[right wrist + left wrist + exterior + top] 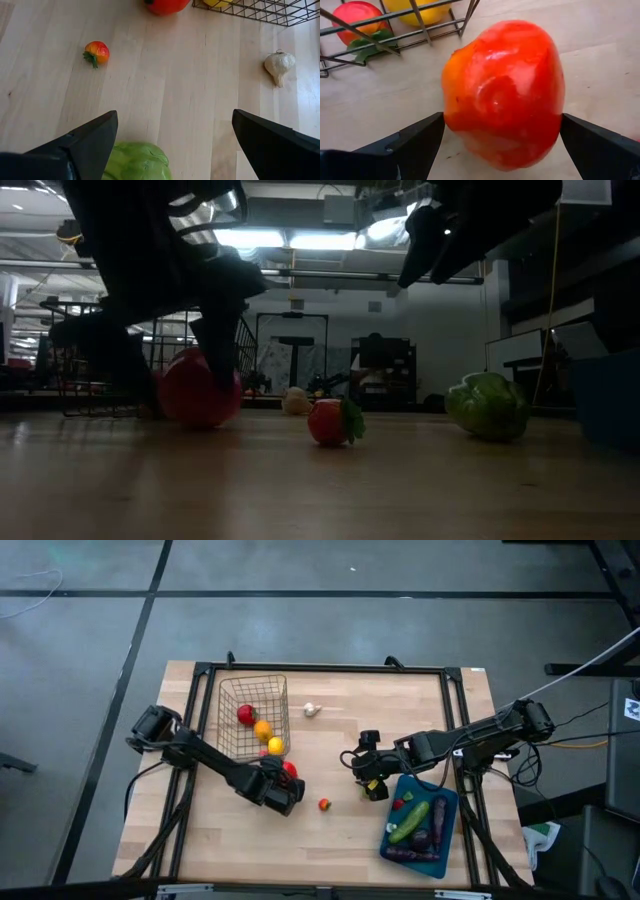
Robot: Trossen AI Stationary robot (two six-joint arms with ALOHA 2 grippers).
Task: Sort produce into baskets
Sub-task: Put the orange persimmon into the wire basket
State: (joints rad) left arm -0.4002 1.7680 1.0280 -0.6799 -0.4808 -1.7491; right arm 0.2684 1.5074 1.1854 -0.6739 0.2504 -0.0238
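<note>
A large red tomato [505,95] rests on the wooden table, just outside the near right corner of the wire basket [254,690]. My left gripper [501,122] is open, slanting down over it with one finger on each side. The basket holds a red tomato [245,713], an orange [262,727] and a lemon [275,746]. My right gripper [175,120] hangs open above the table, over a green pepper [137,161]. A small red tomato [324,804] and a white garlic [312,709] lie loose on the table. The teal tray [446,840] holds a cucumber [410,822] and dark eggplants [425,843]. My left gripper has its two fingers [420,137] close against opposite sides of the large tomato, coming from above at a slant. The tomato fills the whole gap between them and sits on the table. I cannot tell whether the fingers touch it.
Bare wood lies between the two grippers, with only the small tomato [97,52] on it. The garlic [278,65] lies toward the far edge, right of the basket. A black frame [330,668] runs round the table's edges.
</note>
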